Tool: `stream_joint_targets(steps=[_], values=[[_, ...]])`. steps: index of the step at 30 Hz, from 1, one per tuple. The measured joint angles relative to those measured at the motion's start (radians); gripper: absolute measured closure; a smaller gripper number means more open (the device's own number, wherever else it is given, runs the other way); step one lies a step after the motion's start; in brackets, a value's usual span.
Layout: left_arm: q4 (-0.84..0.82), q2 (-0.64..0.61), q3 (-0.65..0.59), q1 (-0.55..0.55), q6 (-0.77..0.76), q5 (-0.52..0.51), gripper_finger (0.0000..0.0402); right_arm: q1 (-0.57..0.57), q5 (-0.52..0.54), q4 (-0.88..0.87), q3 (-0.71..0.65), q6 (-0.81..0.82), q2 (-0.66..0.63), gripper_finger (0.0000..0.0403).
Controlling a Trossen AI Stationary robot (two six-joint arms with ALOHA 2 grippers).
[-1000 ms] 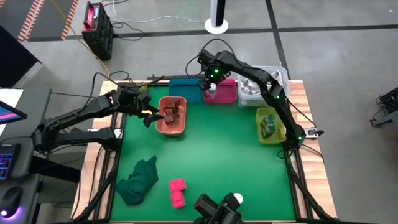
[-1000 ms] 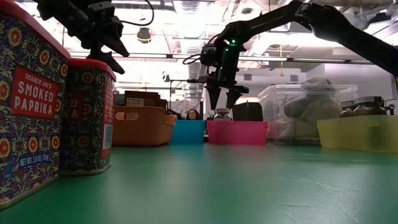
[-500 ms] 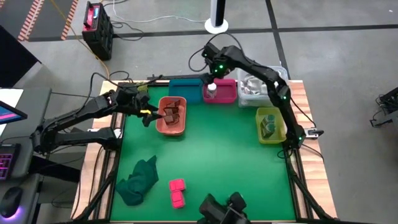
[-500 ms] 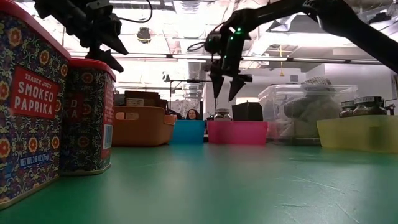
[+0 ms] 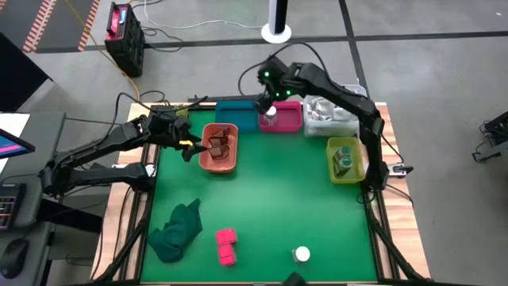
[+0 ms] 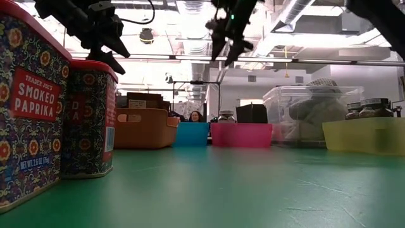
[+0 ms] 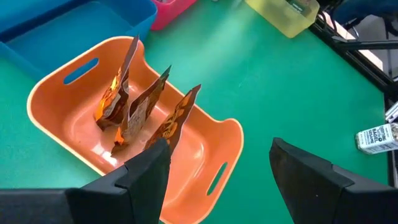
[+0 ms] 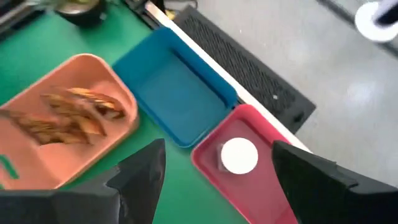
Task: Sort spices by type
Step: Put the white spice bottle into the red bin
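My right gripper (image 5: 266, 98) (image 6: 226, 44) hangs open high above the pink bin (image 5: 287, 119). One white-topped jar (image 8: 239, 155) stands in that bin, clear of the fingers. My left gripper (image 5: 187, 144) (image 7: 217, 180) is open, raised beside the orange bin (image 5: 220, 149), in which reddish-brown pieces (image 7: 143, 106) stand on edge. Two greenish jars (image 5: 343, 159) sit in the yellow bin. Two magenta boxes (image 5: 226, 246) and another white-topped jar (image 5: 301, 254) rest on the green mat near its front edge.
An empty blue bin (image 5: 236, 113) lies between the orange and pink bins. A clear bin (image 5: 329, 117) with shiny packets stands at the far right. A dark green cloth (image 5: 176, 230) lies crumpled at the near left. The middle of the mat is free.
My right gripper has risen well above the pink bin, staying open, and has turned a little. The white-topped jar it stood around stays in the bin. A dark shape at the near edge has gone out of view, uncovering the other white-topped jar.
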Motion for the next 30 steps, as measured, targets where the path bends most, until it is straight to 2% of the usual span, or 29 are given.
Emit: stream_joint_targets(steps=[9,16,24,30], values=[[0.008,0.0,0.0,0.0,-0.08,-0.008,0.0139,0.229,0.022,-0.041,0.0,-0.004,-0.073,0.0084],[0.102,0.0,0.0,0.0,-0.209,-0.007,0.0139,0.451,0.129,-0.134,0.0,0.031,-0.103,0.0084],[0.198,0.0,0.0,0.0,-0.358,0.001,0.0139,0.591,0.159,-0.181,0.0,0.187,-0.118,0.0084],[0.268,-0.024,0.0,-0.028,-0.294,0.111,0.0139,0.665,0.167,-0.261,0.0,0.378,-0.115,0.0084]])
